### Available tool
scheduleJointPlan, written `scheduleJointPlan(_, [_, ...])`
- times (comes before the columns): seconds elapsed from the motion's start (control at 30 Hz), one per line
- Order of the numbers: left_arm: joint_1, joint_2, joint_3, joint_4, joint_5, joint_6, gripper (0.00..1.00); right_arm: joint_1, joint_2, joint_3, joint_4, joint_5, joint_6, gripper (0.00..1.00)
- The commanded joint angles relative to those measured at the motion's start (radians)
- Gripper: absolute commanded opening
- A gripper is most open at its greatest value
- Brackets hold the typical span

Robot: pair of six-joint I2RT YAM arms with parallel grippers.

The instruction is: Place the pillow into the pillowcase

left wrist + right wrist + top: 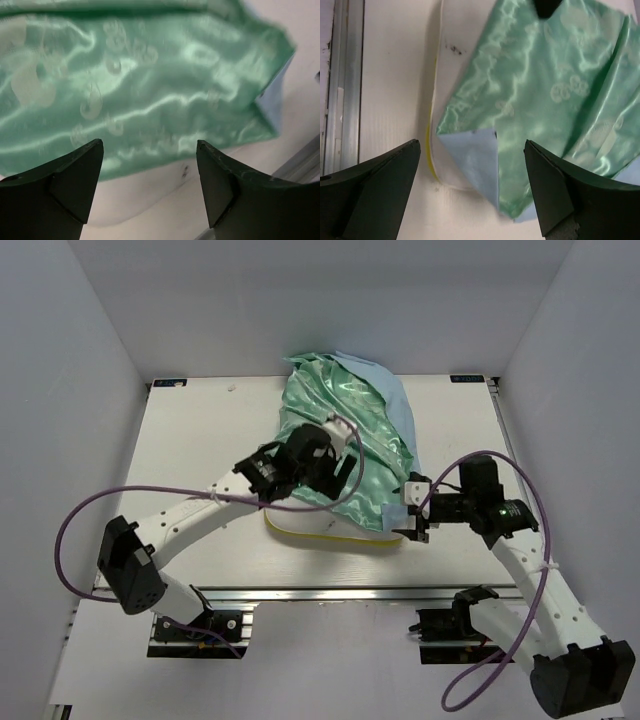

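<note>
The pillowcase [350,435], shiny mint-green with a light blue underside, lies crumpled over the pillow [330,532]. Only a cream strip of the pillow with its yellow piped edge shows at the near side. My left gripper [338,468] hovers open over the green cloth with nothing between its fingers. In the left wrist view the pillowcase [150,85] fills the frame above the cream pillow [145,192]. My right gripper [412,518] stands open at the pillowcase's near right corner. There a blue flap [475,160] is folded back over the pillow [447,75].
An aluminium rail [330,592] runs along the table's front edge, also seen as the rail [345,75] in the right wrist view. White walls enclose the table [200,440] on three sides. Purple cables loop beside both arms.
</note>
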Motion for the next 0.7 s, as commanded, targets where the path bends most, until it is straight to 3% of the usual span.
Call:
scheduleJointPlan(0.0, [-0.067,-0.067,-0.162,0.056,-0.185,0.187,0.84,0.11,0.005,0.023,0.104,0.089,0.04,0.89])
scheduleJointPlan(0.2, [-0.094,-0.056,-0.261,0.18,-0.256,0.393,0.88,0.167,0.004,0.028,0.076,0.094,0.112,0.89])
scheduleJointPlan(0.43, [-0.091,0.06,-0.214,0.222,-0.243,0.571,0.89,0.201,-0.045,-0.016,0.066,0.14,0.131,0.89])
scheduleJointPlan(0.5, [-0.089,0.079,-0.181,0.196,-0.266,0.537,0.89,0.212,-0.058,-0.054,0.19,0.228,0.257,0.89])
scheduleJointPlan(0.6, [-0.087,0.013,-0.146,0.131,-0.307,0.384,0.89,0.229,-0.039,-0.073,0.276,0.293,0.269,0.9])
scheduleJointPlan(0.67, [-0.087,-0.057,-0.164,0.079,-0.341,0.202,0.89,0.256,-0.012,-0.062,0.293,0.3,0.273,0.9])
